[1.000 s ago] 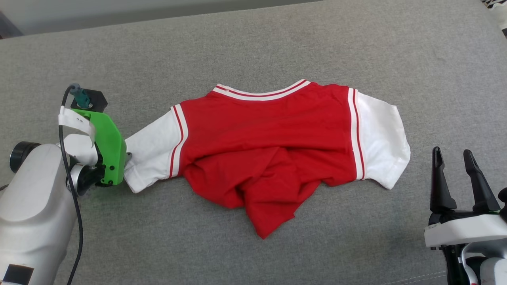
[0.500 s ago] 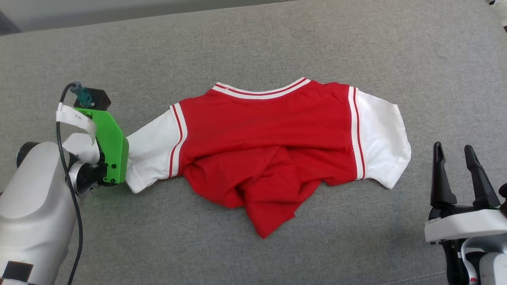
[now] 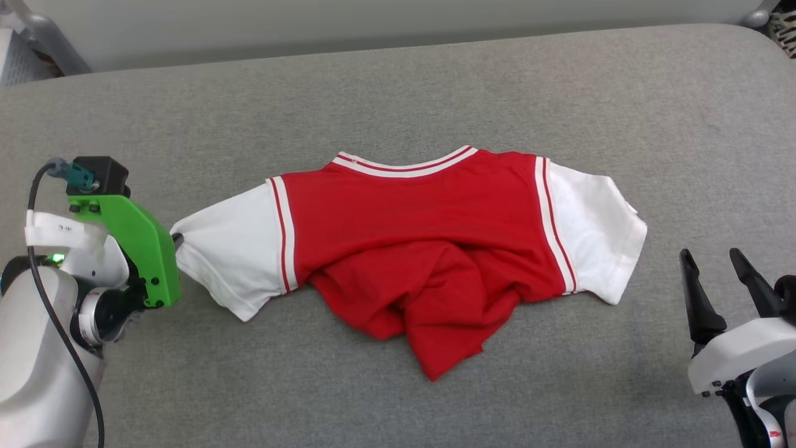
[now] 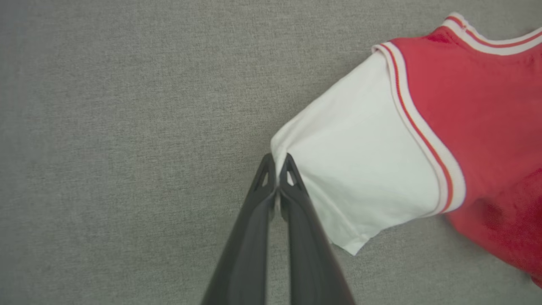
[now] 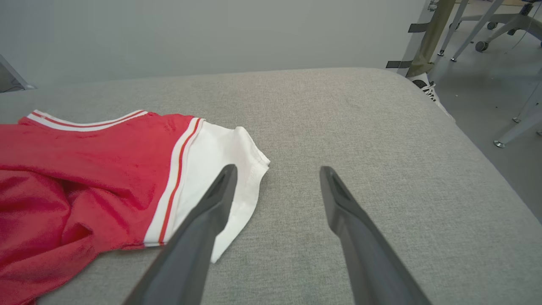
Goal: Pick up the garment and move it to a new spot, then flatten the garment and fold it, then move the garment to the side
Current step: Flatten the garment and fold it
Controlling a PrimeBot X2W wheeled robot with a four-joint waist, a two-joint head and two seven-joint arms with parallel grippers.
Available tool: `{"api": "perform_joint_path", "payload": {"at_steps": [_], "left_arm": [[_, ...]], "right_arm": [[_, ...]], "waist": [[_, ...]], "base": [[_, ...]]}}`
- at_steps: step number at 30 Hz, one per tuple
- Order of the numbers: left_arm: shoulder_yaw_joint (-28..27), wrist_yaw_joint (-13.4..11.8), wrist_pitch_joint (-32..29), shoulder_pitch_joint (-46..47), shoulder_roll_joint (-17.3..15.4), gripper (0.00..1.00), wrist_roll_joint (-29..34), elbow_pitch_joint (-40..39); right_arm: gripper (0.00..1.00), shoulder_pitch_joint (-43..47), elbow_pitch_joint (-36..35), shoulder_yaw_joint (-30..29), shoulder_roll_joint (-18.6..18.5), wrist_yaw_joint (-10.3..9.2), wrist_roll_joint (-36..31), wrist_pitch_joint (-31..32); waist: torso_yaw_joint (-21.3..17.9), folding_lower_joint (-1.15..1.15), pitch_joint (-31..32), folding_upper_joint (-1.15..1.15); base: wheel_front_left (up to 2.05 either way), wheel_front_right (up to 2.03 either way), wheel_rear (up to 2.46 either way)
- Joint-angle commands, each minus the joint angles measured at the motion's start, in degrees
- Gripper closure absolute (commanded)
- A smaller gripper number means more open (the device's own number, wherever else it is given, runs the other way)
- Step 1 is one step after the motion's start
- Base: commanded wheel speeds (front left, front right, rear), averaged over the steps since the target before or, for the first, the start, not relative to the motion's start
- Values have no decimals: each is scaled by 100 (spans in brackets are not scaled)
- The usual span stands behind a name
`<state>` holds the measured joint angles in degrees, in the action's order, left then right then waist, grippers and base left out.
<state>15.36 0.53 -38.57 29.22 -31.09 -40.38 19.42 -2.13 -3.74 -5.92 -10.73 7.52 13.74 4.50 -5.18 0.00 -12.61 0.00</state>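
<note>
Early stage: pinching white sleeve edge (image 4: 283, 147) of red jersey T-shirt (image 3: 410, 218) with left hand (image 4: 277, 163). Lying crumpled mid grey padded worktop (image 3: 398, 87), hem (image 3: 435, 323) bunched. Holding right hand (image 3: 711, 254) spread near other sleeve (image 3: 591, 236). Yet to lift, move, flatten, fold, set aside.

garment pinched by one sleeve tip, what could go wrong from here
1. The left gripper is shut on only the very edge of the white sleeve; a pull could slip the thin fabric out.
2. The right gripper is open and apart from the garment, so a one-sided lift would likely let it hang and twist.
3. The red hem lies bunched at the near side; dragging may deepen those folds rather than flatten them.
</note>
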Motion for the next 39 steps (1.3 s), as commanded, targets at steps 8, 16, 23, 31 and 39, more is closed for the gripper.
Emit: {"api": "perform_joint_path", "payload": {"at_steps": [8,16,23,31,39], "left_arm": [[-226,-858,-72,-1186,-35,100,-51,-2222],[-166,-1254,-200,-1643,86,100,-45,-3603],[55,-1176,-221,-1462,158,100,43,-3827],[160,-979,-26,-1222,229,100,90,-3779],[283,-884,65,-1104,332,100,90,-3641]], "right_arm": [[0,-368,-80,153,-704,-3,-8,1795],[0,-1278,158,542,-1491,-3,418,3763],[0,-2129,640,846,-1744,-3,791,4497],[0,-2617,1428,1194,-1893,-3,812,4660],[0,-2537,1989,1613,-1957,-3,939,4609]], "waist": [[461,0,51,0],[815,0,-287,0],[1058,0,-603,0],[1215,0,-795,0],[1305,0,-854,0]], "base": [[0,0,0],[0,0,0],[0,0,0],[0,0,0],[0,0,0]]}}
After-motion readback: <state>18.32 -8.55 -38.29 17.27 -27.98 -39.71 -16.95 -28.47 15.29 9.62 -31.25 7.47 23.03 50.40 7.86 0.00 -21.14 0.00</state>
